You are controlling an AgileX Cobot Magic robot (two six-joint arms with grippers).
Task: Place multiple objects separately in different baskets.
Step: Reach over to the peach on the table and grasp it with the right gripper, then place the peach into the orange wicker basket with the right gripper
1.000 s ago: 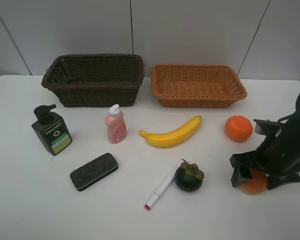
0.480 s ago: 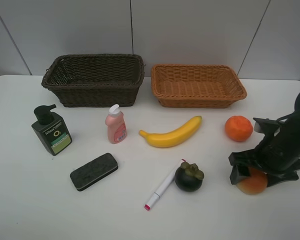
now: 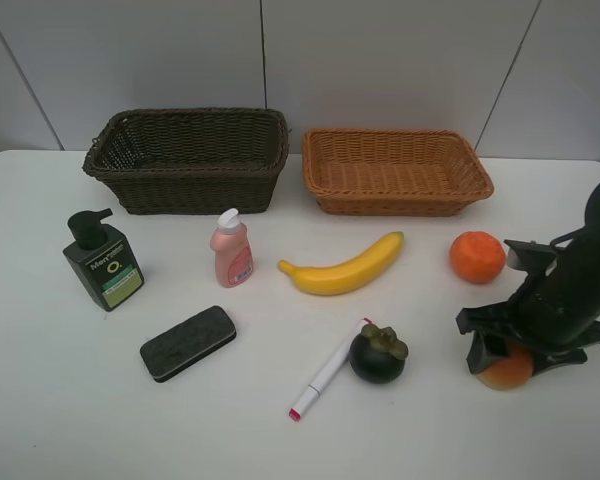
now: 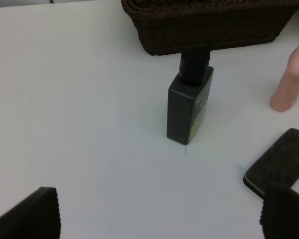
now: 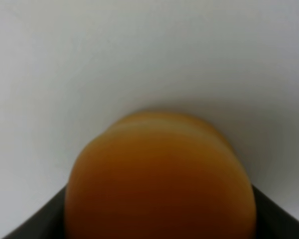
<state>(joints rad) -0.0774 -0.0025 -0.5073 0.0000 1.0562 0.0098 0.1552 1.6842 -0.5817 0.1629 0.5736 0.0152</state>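
My right gripper [image 3: 515,355] stands over the red-orange round fruit [image 3: 506,373] at the table's front right, its jaws closed against the fruit's sides. In the right wrist view the fruit [image 5: 159,179] fills the space between the dark fingers. My left gripper [image 4: 159,219] is open and holds nothing, hovering short of the dark green pump bottle [image 4: 188,102]. On the table lie the banana [image 3: 345,267], orange [image 3: 477,257], mangosteen [image 3: 378,353], marker [image 3: 325,377], eraser [image 3: 188,343], pink bottle [image 3: 232,250] and pump bottle [image 3: 103,262]. The dark brown basket [image 3: 188,158] and tan basket [image 3: 395,170] hold nothing.
Both baskets stand side by side along the back of the white table [image 3: 40,420]. The left wrist view also shows the dark basket [image 4: 209,30], pink bottle [image 4: 290,82] and eraser [image 4: 281,164].
The right gripper's jaws have narrowed onto the red-orange fruit, which now shows less from under the gripper. Nothing else moved.
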